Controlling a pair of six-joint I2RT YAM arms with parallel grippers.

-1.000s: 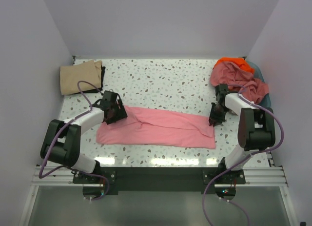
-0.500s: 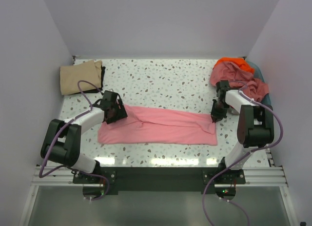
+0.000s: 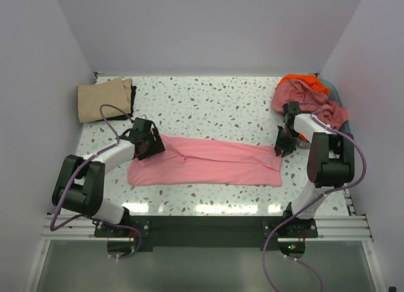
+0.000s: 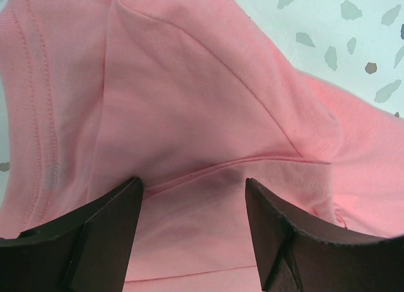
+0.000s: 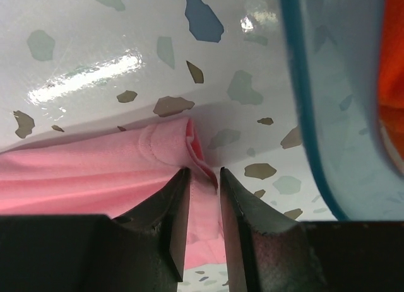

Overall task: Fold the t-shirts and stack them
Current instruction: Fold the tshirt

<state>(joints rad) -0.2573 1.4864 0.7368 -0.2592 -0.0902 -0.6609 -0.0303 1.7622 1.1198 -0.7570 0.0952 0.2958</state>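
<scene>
A light pink t-shirt (image 3: 208,163) lies in a long flat band across the table's front. My left gripper (image 3: 146,147) is low over its left end and stands open, its fingers wide apart over a seam (image 4: 208,172) of the pink cloth (image 4: 189,103). My right gripper (image 3: 282,146) is at the shirt's far right corner. Its jaws stand a narrow gap apart, with the folded hem (image 5: 202,156) running between the fingertips (image 5: 180,185). A folded tan t-shirt (image 3: 104,99) lies at the back left. Dusty pink (image 3: 306,103) and orange (image 3: 303,81) shirts are heaped at the back right.
The heap sits in a blue basket (image 3: 341,103) against the right wall. Its blue wall (image 5: 328,103) stands just right of my right gripper, with orange cloth (image 5: 392,71) behind it. White walls close in the speckled table (image 3: 221,109) on three sides.
The right gripper's jaws closed tighter, then parted again to a narrow gap, and that gripper crept slightly toward the basket. The shirt's left end shifted a little to the right. The left gripper stayed put.
</scene>
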